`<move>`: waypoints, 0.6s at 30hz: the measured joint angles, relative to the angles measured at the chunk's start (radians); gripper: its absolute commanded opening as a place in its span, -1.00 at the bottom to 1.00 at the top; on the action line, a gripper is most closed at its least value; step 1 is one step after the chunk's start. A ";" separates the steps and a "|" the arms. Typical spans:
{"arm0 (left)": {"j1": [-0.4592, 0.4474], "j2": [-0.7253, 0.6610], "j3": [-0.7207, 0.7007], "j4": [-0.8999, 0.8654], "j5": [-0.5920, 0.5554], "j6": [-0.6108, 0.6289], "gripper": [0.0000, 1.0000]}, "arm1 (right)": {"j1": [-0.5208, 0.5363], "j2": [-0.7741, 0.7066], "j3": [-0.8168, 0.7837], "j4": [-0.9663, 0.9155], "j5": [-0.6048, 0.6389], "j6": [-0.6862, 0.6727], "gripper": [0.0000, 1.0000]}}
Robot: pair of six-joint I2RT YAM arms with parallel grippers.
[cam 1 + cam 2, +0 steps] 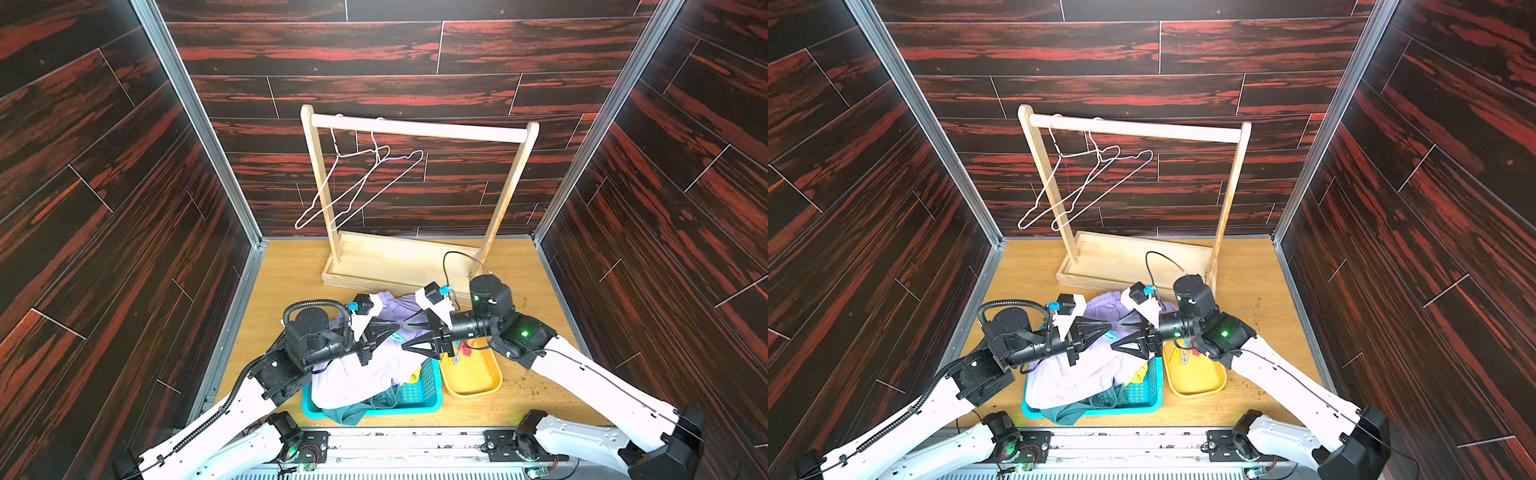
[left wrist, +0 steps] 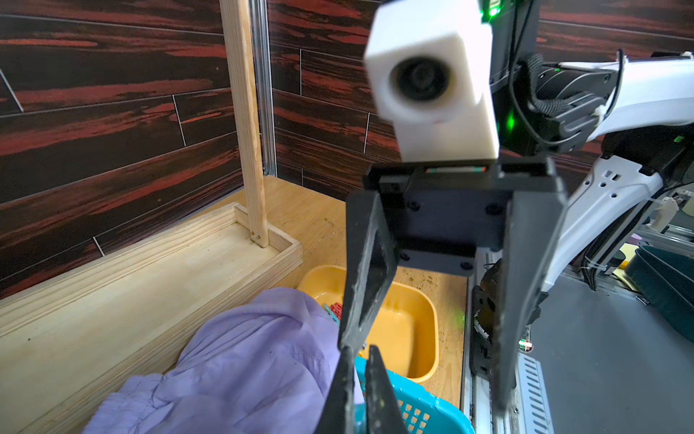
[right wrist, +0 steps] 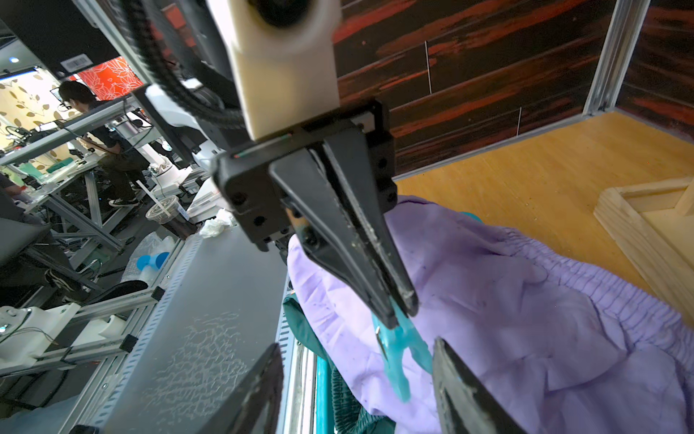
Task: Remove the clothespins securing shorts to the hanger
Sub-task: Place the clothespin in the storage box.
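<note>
Clothespin (image 3: 398, 349), light blue, is pinched at one end between the closed left jaws, above the lavender shorts (image 3: 525, 300). Whether it bites the fabric cannot be told. In a top view the same clothespin (image 1: 398, 335) is seen where the two tool tips meet.

The right jaws are spread wide, one finger on each side of the pin. Nothing is gripped and no contact is seen.

The left arm (image 1: 216, 419) is extended from the near edge, elbow bent, wrist laid roughly level and pointed at the right arm (image 1: 582, 374). That arm is bent the same way and pointed back. Both wrists are placed over the far end of the blue basket (image 1: 419, 399).

The lavender shorts are heaped in the basket. The dark teal shorts (image 1: 345, 415) are draped over its near rim, and a bit of yellow shorts (image 1: 413, 376) is shown underneath.

More clothespins (image 1: 462, 352) are seen in the yellow tray (image 1: 478, 384), just beside the basket on the counter (image 1: 291, 270). Two bare wire hangers (image 1: 374, 194) are hung on the wooden rack (image 1: 415, 129) behind.
</note>
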 measured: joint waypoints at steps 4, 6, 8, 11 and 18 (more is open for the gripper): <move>0.000 -0.001 0.000 0.002 -0.001 0.000 -1.00 | 0.006 0.035 0.002 -0.003 0.029 0.006 0.23; 0.000 -0.005 0.000 0.002 -0.001 -0.001 -1.00 | 0.006 0.039 0.002 -0.002 0.040 0.009 0.23; 0.000 -0.013 0.000 0.002 -0.001 -0.002 -1.00 | 0.008 0.039 0.003 0.001 0.041 0.013 0.23; 0.000 -0.024 0.000 0.003 -0.001 -0.002 -1.00 | 0.018 0.044 0.006 0.011 0.040 0.019 0.23; 0.000 -0.026 0.000 0.003 0.000 -0.008 -1.00 | 0.061 0.100 0.030 0.053 0.041 0.032 0.23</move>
